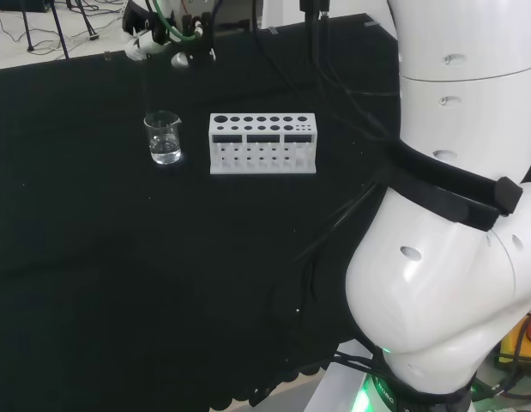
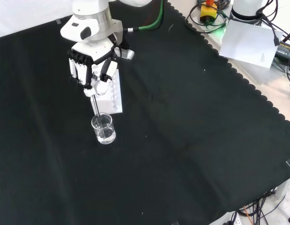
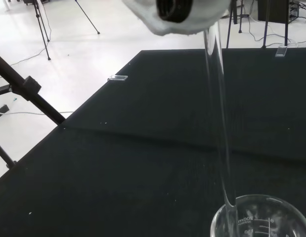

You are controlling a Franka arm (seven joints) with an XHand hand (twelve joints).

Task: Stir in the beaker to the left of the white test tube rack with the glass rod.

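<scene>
While my hand (image 2: 94, 68) is hanging above the cloth (image 2: 191, 140) with its fingers curled around the top of the glass rod (image 2: 95, 107), I am keeping the rod nearly upright, and in the front view its lower end is reaching down inside the rim of the beaker (image 2: 103, 129). In the head view the beaker (image 1: 164, 137) is standing just to the left of the white rack (image 1: 262, 143), apart from it, and a little clear liquid is sitting in its bottom; in the front view it is standing nearer than the rack (image 2: 113, 96), just in front of its near end. From the wrist, the rod (image 3: 219, 118) is running down past my palm to the beaker's rim (image 3: 264, 217), and I am judging that its tip is just inside the glass near the wall, though I cannot tell whether it is already touching the liquid. So I am reckoning that the picking up and the carrying over are done, the rod is lined up with the right vessel, and the stirring itself is what is left, along with taking the rod out afterwards. As for writing, I am seeing a printed measuring scale with small figures on the beaker wall from the wrist, too partial to read properly, and nothing legible on the rack.
</scene>
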